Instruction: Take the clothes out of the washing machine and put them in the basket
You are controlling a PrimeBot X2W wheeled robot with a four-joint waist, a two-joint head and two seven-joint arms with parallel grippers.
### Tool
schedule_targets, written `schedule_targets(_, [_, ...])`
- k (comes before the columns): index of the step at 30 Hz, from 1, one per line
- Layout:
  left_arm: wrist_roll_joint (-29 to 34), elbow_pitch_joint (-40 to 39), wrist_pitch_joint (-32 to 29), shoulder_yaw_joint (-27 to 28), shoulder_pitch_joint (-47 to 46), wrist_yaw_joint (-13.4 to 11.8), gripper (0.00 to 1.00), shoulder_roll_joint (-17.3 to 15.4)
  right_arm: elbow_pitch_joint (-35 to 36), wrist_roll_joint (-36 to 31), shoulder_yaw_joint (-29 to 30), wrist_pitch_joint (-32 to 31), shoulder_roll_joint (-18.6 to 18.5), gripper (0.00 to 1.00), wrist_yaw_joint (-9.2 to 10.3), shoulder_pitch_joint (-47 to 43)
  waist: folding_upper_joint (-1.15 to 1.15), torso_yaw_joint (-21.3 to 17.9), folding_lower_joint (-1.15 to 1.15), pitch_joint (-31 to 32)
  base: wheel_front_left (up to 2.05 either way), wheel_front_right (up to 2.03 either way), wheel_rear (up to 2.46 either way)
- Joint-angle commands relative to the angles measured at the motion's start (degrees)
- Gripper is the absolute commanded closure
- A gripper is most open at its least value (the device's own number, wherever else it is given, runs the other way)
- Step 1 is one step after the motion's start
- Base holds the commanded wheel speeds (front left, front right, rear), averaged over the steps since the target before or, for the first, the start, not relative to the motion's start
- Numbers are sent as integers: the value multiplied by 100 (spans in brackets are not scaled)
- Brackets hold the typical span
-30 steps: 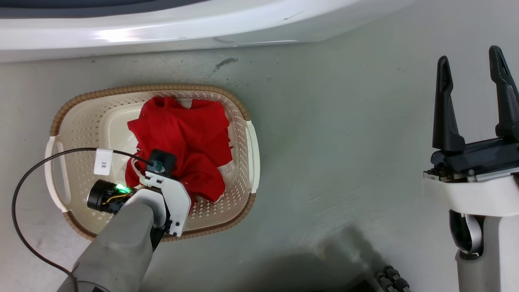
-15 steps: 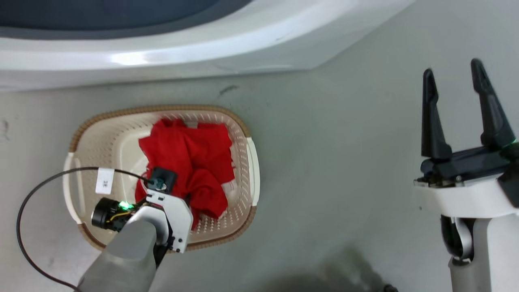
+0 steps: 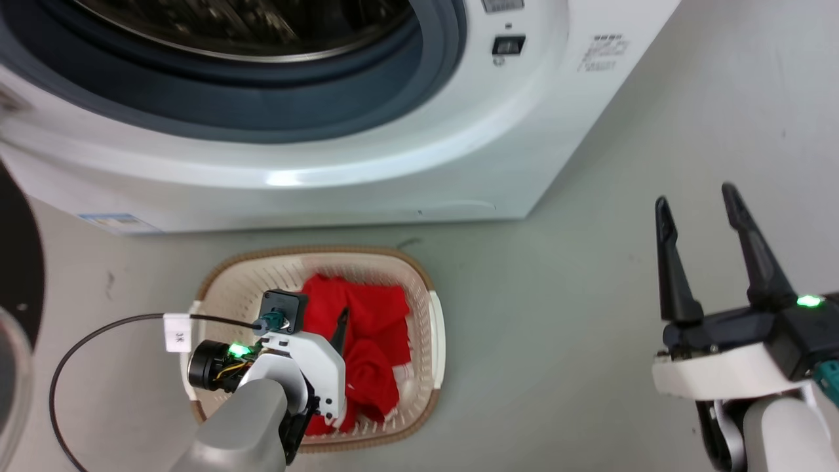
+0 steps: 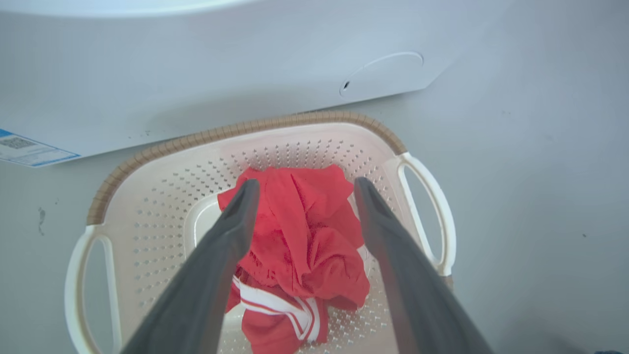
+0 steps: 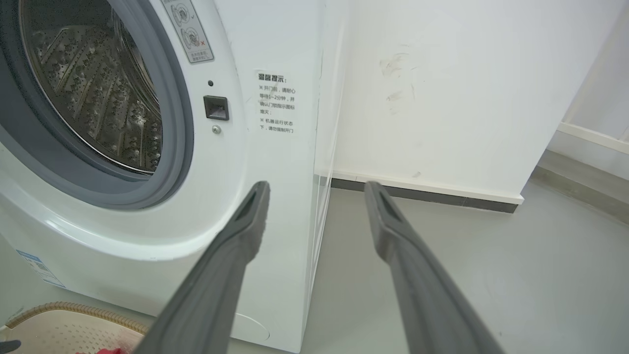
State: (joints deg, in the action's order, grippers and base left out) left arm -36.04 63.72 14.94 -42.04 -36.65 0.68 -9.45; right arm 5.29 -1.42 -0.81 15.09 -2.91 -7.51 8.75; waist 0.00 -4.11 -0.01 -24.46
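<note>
- Head view: the washer (image 3: 393, 164) is at the top with its round hole open. The basket (image 3: 223, 288) sits on the floor (image 3: 557, 295) just in front of it.
- The clothes (image 3: 373, 328) lie in a red heap inside the basket, more to its right side. In the left wrist view a white stripe shows at the near end of the heap.
- The left gripper (image 4: 305, 183) hangs over the heap. Its two fingers are spread wide and hold nothing.
- The right gripper (image 3: 695, 193) is far off to the right, over bare floor and well apart from the basket. Its fingers are spread too, and it holds nothing.
- In the right wrist view, the shiny drum (image 5: 98, 88) with its little holes shows through the grey ring. A white wall (image 5: 442, 98) stands past the washer.
- The door (image 3: 19, 262) shows as a black edge at the far left of the head view.
</note>
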Motion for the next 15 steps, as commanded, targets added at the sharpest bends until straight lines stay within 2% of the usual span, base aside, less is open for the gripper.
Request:
schedule_targets(1, [51, -206, 28, 105, 207, -77, 0, -74, -32, -4, -2, 10, 7, 0, 4, -129, 0, 170, 1, 397, 0, 0, 0])
schedule_targets(9, [693, -2213, 26, 1353, 1314, -595, 0, -311, -121, -30, -34, 11, 7, 0, 4, -568, 0, 301, 1, 1114, 0, 0, 0])
schedule_targets(15, [1393, -3610, 27, 2364, 2151, -799, 0, -267, -152, -16, -29, 11, 7, 0, 4, -849, 0, 388, 1, 1544, 0, 0, 0])
